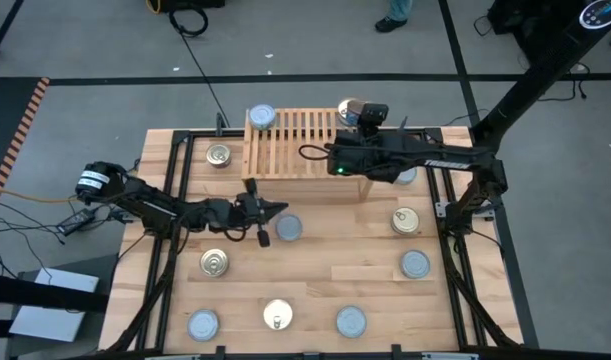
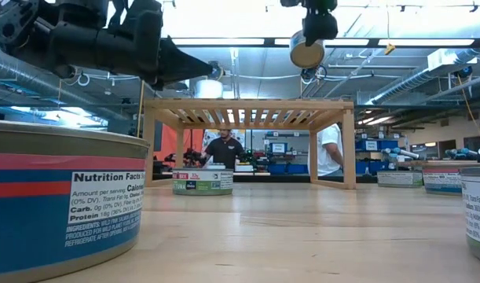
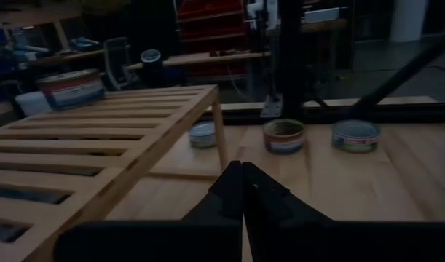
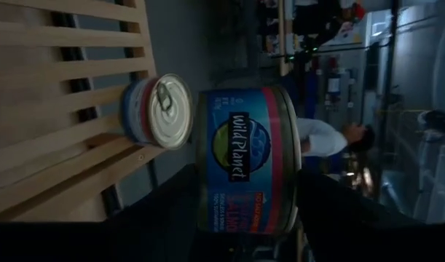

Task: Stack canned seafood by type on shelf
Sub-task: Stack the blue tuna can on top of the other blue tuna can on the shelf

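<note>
Your right gripper [image 1: 351, 112] is over the far right corner of the light wooden slatted shelf [image 1: 305, 150], and it is clenched on a short round tin with a blue and red Wild Planet label [image 4: 247, 160]. The low view shows that tin [image 2: 306, 52] hanging in the air above the shelf's top [image 2: 247, 104], not resting on it. In the right wrist view a second tin with a pale pull-tab lid [image 4: 160, 110] sits on the slats just beside the held one; it may be the tin at the far left corner, but you cannot be sure from that angle.

Your left gripper [image 1: 273, 209] hovers above the table just on the near side of the shelf, towards its left half. Its fingers [image 3: 240, 193] are pressed together with nothing between them.

One tin with a silvery-blue lid [image 1: 261, 117] stands on the shelf's far left corner. The other tins are spread over the pale plank tabletop [image 1: 315, 280]: a golden-lidded tin [image 1: 219, 154] left of the shelf, a silvery-blue one [image 1: 288, 229] just near your left gripper, a golden one [image 1: 215, 263] nearer and to the left, three along the near edge, and three on the right side, one golden [image 1: 406, 220] and two silvery-blue [image 1: 415, 264].

Two people [image 2: 224, 149] stand in the room beyond the table.
</note>
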You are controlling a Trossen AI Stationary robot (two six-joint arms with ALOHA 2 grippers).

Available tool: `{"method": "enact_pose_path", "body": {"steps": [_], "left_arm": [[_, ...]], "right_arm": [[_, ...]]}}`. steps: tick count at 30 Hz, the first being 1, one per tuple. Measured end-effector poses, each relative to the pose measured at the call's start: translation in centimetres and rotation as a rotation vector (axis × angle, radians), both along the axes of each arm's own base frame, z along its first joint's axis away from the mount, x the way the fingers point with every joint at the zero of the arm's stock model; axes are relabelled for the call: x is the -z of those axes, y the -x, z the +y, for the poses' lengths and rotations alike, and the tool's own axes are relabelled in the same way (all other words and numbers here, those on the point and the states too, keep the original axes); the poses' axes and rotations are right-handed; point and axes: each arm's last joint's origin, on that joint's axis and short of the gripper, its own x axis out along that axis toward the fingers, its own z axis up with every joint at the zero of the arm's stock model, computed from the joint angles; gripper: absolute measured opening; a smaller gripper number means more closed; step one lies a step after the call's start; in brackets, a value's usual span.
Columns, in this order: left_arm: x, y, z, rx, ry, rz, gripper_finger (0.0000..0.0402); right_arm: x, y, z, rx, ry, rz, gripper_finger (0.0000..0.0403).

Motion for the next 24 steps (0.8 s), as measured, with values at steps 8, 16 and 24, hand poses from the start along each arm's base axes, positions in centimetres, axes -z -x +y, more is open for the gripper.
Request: {"method": "enact_pose_path", "body": {"steps": [8, 16, 24], "left_arm": [[0.0, 0.0, 0.0, 0.001, -0.005, 0.004, 0.0005], [0.1, 0.0, -0.1, 0.001, -0.007, 0.009, 0.0005], [0.1, 0.0, -0.1, 0.001, -0.008, 0.012, 0.0005]], "right_arm": [[2.0, -1.5, -2.3, -0.022, 0.032, 0.07, 0.0213], [3.2, -2.3, -6.3, -0.038, 0.014, 0.056, 0.0213], [3.5, -2.2, -9.2, -0.05, 0.005, 0.056, 0.0213]]}}
